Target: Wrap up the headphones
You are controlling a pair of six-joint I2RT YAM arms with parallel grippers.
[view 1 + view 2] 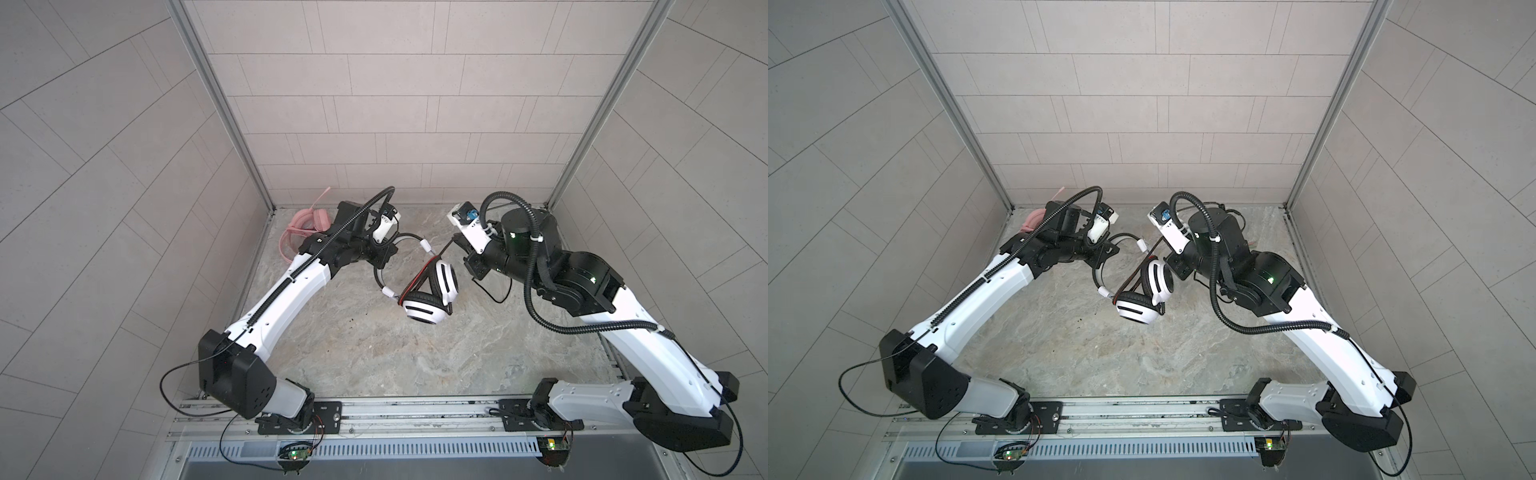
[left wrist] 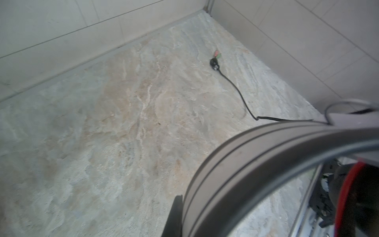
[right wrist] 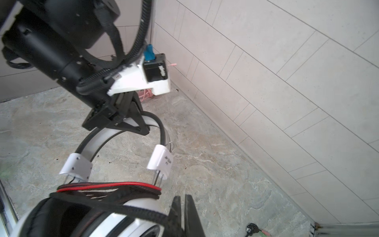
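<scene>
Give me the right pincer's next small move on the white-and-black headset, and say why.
Probably sweep the right pincer round the earcups for another turn. It is shut on the black cable, turns already cross the cups, and a loose tail ending at the plug lies on the table. The left pincer grips the headband.

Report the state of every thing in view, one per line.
White-and-black headphones: held by headband, black cable partly wound around them.
Plug: lying on table.
Pink headphones: lying in far-left corner, ungripped.
Left gripper: shut on headband.
Right gripper: shut on black cable.
</scene>
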